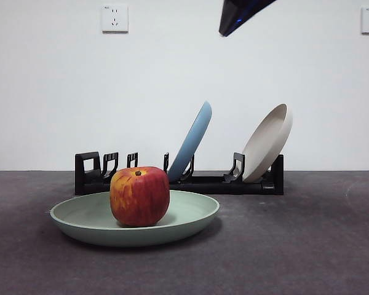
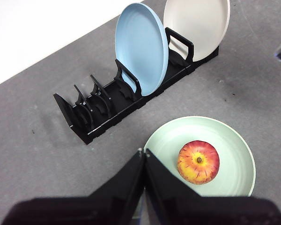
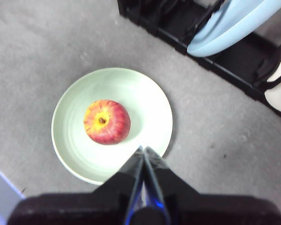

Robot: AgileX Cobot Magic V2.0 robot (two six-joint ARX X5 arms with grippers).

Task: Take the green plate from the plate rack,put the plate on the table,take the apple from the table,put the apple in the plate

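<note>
Round red apple with yellow-orange streaks (image 1: 139,195) sat inside the wide, shallow, pale mint green plate (image 1: 190,216), stem dimple up, a little off the plate's middle. Plate lay flat on the dark grey, matte, mottled table (image 1: 307,246), just in front of the long, low black plastic plate rack (image 1: 203,182).

Left gripper (image 2: 144,152) hung above the table with both black jaws pressed together at the tips, holding nothing; seen from its wrist, green plate's rim lay just beyond the fingertips and the apple a little further, rack well beyond. Right gripper (image 3: 143,150) likewise pinched closed and empty, tips hovering over the near rim of the plate, apple just past them, apart from the fingers.

In the rack, a light blue round plate (image 1: 191,142) leaned in a middle slot and a cream-white round plate (image 1: 268,142) leaned at the far end; slots nearest the apple's side stood without plates. One dark gripper tip (image 1: 237,15) showed at the top of the front view, high over the rack.
</note>
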